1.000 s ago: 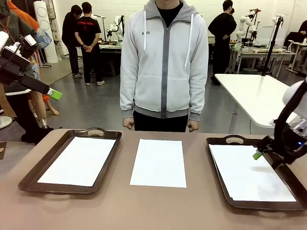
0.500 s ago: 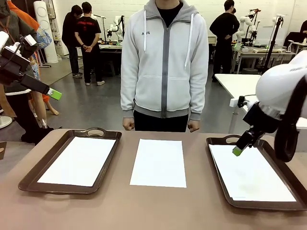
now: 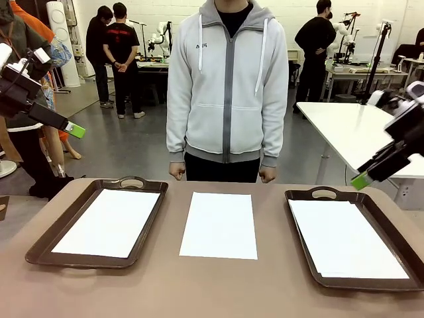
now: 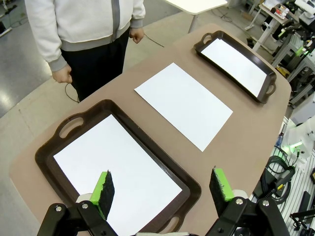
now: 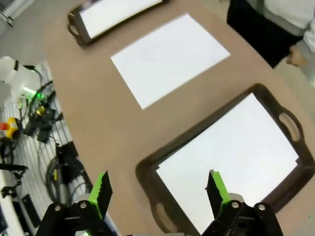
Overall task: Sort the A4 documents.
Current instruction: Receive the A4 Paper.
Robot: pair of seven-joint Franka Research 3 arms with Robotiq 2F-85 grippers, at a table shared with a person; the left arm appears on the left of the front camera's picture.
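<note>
At least four A4 documents lie flat. One sheet (image 3: 106,222) fills the left brown tray (image 3: 46,238), one (image 3: 219,224) rests bare on the table's middle, and at least two lie stacked in the right brown tray (image 3: 301,245). My left gripper (image 3: 75,130) hangs high beyond the table's left edge, open and holding nothing; in its wrist view (image 4: 162,183) it looks down on the left tray's sheet (image 4: 115,169). My right gripper (image 3: 361,180) is raised above the right tray's far right side, open and holding nothing; its wrist view (image 5: 159,188) shows that tray's sheets (image 5: 231,162) below.
A person in a grey zip hoodie (image 3: 227,86) stands at the table's far edge, behind the middle sheet, hands (image 3: 177,171) hanging at their sides. A white table (image 3: 358,132) stands behind on the right. Cables and equipment (image 5: 34,113) sit beside the table on my side.
My right arm has lifted from low over the right tray's sheets. The left arm, the sheets and the person have not moved.
</note>
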